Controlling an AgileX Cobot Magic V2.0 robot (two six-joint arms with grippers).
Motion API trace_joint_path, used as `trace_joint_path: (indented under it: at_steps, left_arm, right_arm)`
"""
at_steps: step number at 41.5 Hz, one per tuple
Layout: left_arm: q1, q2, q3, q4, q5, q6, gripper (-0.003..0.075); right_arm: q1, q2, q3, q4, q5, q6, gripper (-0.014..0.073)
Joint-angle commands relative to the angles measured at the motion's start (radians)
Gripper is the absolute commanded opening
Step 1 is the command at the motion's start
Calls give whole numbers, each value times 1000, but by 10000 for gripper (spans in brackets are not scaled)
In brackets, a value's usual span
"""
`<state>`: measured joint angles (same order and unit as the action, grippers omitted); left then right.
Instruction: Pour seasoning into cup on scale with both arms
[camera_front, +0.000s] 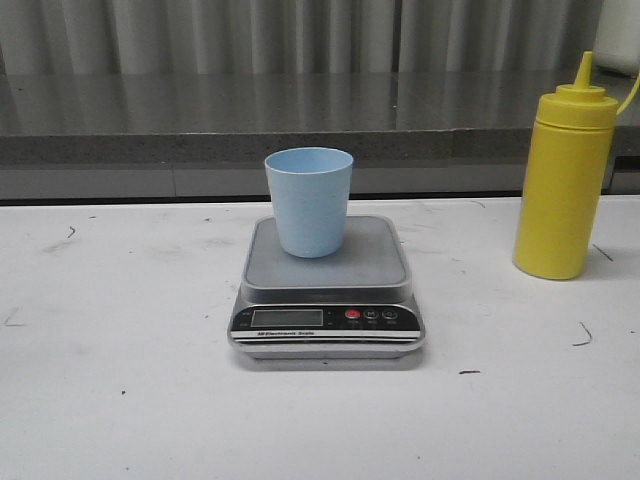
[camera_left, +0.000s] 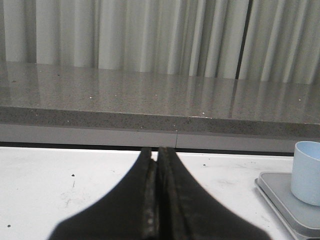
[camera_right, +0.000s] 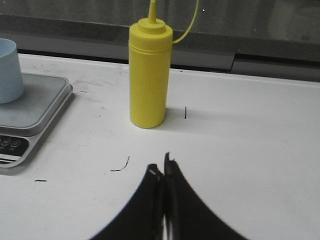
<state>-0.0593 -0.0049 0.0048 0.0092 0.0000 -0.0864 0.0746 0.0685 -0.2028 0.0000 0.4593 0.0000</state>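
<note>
The seasoning (camera_right: 147, 75) is a tall yellow squeeze bottle with a cone nozzle, standing upright on the white table (camera_front: 120, 400), its long axis vertical and its tip pointing up. It stands ahead of the right gripper (camera_right: 163, 172), whose fingers are pressed together on nothing. The left gripper (camera_left: 156, 152) is likewise closed and empty. The light blue cup (camera_front: 309, 200) stands upright on the scale (camera_front: 327, 300).

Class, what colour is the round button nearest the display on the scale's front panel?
Red. The button sits just right of the display on the scale; the front view shows it best.
</note>
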Motion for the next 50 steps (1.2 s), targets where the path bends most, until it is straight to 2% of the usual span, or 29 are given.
trace_joint_path:
  at_steps: [1,14,50]
  left_arm:
    - [-8,-16,23,-9,-85,-4,-20]
    - [-8,-16,23,-9,-85,-4,-20]
    - [-8,-16,23,-9,-85,-4,-20]
  right_arm:
    - [-12,-24,27,0,-135,-16,-118]
    - [-16,-95,229,11,-478,-7,-120]
    - [-38,-95,224,13,-466,0,-120]
